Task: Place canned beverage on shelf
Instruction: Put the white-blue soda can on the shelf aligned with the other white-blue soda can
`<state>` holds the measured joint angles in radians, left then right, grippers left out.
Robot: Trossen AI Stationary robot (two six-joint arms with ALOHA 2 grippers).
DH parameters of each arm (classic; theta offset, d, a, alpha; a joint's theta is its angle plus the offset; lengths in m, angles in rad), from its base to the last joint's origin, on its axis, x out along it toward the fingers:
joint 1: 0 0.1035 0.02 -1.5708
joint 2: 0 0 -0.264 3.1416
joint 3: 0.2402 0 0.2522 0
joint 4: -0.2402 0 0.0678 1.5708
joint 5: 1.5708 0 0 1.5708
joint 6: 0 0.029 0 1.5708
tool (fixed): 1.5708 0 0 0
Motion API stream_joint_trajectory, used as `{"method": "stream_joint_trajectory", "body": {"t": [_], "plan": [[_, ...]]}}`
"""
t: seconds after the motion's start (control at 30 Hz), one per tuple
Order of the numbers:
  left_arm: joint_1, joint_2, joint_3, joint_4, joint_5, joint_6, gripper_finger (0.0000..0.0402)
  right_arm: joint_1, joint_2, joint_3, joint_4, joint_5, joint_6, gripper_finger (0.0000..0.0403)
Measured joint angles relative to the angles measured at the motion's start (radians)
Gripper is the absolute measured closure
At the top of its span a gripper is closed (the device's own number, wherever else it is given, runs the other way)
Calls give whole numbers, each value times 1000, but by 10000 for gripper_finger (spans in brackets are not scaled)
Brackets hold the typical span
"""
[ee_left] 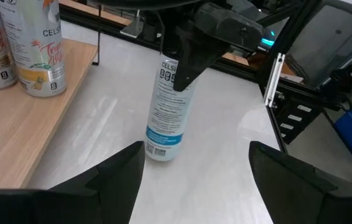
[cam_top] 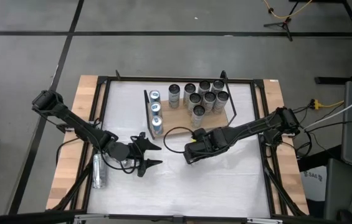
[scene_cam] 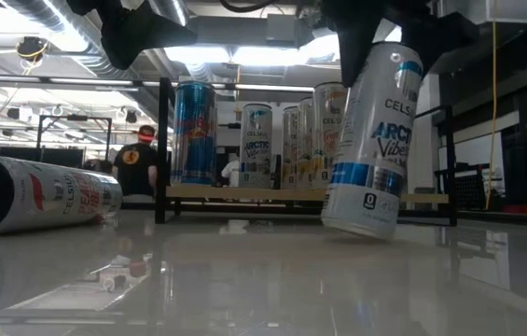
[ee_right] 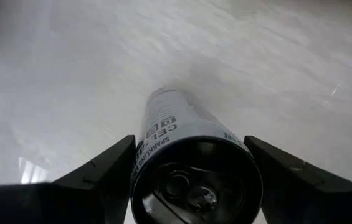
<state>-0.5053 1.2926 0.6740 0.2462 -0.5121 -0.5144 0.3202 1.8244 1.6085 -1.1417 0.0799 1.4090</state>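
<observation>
While right gripper (ee_left: 185, 74) clamps tilted can (scene_cam: 370, 154) by upper end, base is at or just above table; shelf (cam_top: 191, 115) just beyond. Left gripper (cam_top: 149, 152) open, idle nearby.

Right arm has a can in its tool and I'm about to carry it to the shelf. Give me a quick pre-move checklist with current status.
1. Grip: right tool closed around the top of the blue-and-white can: ok.
2. Can attitude: tilted, lower edge at or just above the tabletop in the low view: not ok, lift first.
3. Free spot on the shelf: bare board between the blue cans and the rear cluster: ok.
4. Left tool: open, empty, beside the path: ok.
5. Lying can at the table's left: out of the way: ok.
</observation>
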Motion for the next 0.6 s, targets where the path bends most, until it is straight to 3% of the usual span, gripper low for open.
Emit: {"method": "stream_joint_trajectory", "body": {"t": [0.6], "plan": [[0, 0, 0, 0, 0, 0, 120, 0, 0, 0, 2, -14, -13, 138]]}}
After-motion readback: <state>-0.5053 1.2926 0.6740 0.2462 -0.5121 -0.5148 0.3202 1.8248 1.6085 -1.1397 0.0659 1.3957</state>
